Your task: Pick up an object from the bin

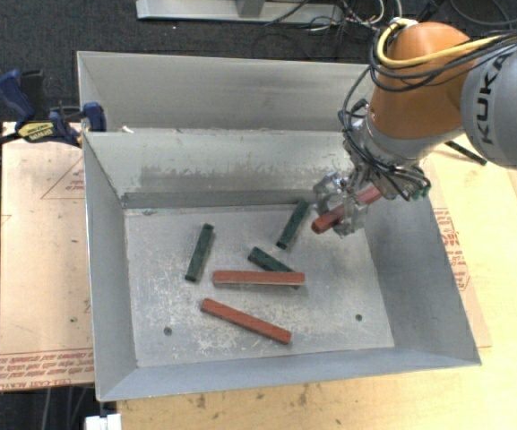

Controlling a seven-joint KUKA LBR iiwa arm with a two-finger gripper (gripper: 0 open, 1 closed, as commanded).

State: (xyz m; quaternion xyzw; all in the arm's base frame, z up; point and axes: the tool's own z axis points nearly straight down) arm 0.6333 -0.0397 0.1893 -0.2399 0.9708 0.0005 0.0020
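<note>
- Camera view: the arm [495, 97] comes in from the right over the bin's [240, 164] far right corner. Its orange wrist cover [419, 74] points down and left.
- The gripper [339, 217] hangs low by the far right of the floor, its fingers clenched on a short red block [326, 223], which sticks out to the left.
- A green bar [292, 226] lies just left of the block, close to it; whether they touch I cannot tell.
- A green stub [269, 260] lies nearer, with a red bar [258, 279] and a second red bar [245, 321] below it.
- Another green piece, the left bar [200, 252], lies well apart.
- The right wall slopes up just beside the gripper. The floor near and right of it is bare, as is the far left.
</note>
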